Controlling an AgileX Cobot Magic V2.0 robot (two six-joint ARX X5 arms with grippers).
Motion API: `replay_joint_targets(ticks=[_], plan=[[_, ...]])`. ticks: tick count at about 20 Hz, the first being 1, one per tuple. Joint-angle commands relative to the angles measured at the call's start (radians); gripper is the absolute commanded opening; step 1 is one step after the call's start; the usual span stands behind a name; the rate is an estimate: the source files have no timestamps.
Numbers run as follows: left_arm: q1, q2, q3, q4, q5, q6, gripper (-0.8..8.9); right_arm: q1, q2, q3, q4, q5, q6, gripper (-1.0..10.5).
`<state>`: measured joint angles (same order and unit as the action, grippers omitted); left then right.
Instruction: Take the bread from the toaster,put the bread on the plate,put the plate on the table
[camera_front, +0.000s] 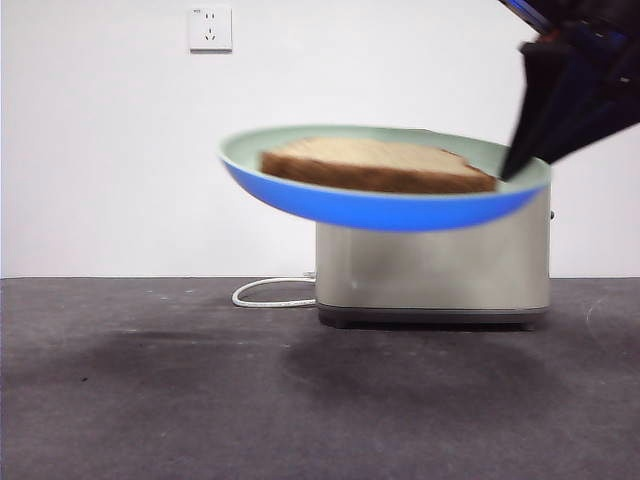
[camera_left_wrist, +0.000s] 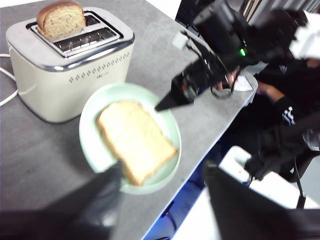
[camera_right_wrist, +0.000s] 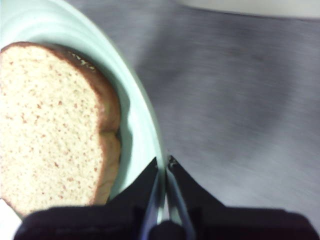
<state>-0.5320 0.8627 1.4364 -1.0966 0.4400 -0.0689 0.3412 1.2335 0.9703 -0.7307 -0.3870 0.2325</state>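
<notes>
The pale mint-green plate (camera_front: 380, 210), blue underneath, hangs in the air in front of the cream toaster (camera_front: 430, 270), slightly tilted. The bread (camera_front: 380, 165) lies flat on it. My right gripper (camera_front: 515, 170) comes in from the top right, shut on the plate's right rim. The right wrist view shows its jaws (camera_right_wrist: 162, 165) pinching the rim (camera_right_wrist: 135, 110) beside the bread (camera_right_wrist: 50, 125). In the left wrist view the plate (camera_left_wrist: 95, 125) with the bread (camera_left_wrist: 135, 140) is beside the toaster (camera_left_wrist: 65, 75). My left gripper (camera_left_wrist: 164, 172) is open and empty, above and apart from the plate.
A second matching slice (camera_left_wrist: 61, 20) stands in a toaster slot. The white cord (camera_front: 270, 293) runs left from the toaster on the dark grey table (camera_front: 200, 400). A wall socket (camera_front: 210, 28) is behind. The table's edge (camera_left_wrist: 200, 150) lies close to the plate.
</notes>
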Motion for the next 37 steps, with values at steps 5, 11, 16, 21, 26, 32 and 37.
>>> replay_joint_targets(ticks=[5,11,16,21,26,32,37], plan=[[0.003,-0.077,-0.001,-0.013,-0.146,0.044,-0.09,-0.105,0.121,-0.006,-0.066,0.03,-0.076,-0.1],[0.003,-0.081,-0.001,-0.055,-0.285,0.071,-0.08,-0.107,0.312,-0.006,-0.018,0.03,-0.091,-0.1],[0.003,-0.081,-0.001,-0.067,-0.285,0.07,-0.09,-0.107,0.426,-0.006,0.025,0.033,-0.095,-0.1],[0.003,-0.081,-0.001,-0.084,-0.285,0.07,-0.09,-0.107,0.447,-0.006,0.04,0.109,-0.114,0.7],[0.003,-0.081,-0.001,-0.084,-0.285,0.07,-0.09,-0.107,0.417,-0.006,0.051,0.104,-0.139,5.1],[0.003,-0.081,-0.001,-0.084,-0.283,0.07,-0.09,-0.101,0.158,-0.006,-0.043,0.097,-0.153,5.0],[0.003,-0.081,-0.001,-0.087,-0.282,0.07,-0.09,-0.06,-0.21,-0.006,-0.249,-0.019,-0.182,5.0]])
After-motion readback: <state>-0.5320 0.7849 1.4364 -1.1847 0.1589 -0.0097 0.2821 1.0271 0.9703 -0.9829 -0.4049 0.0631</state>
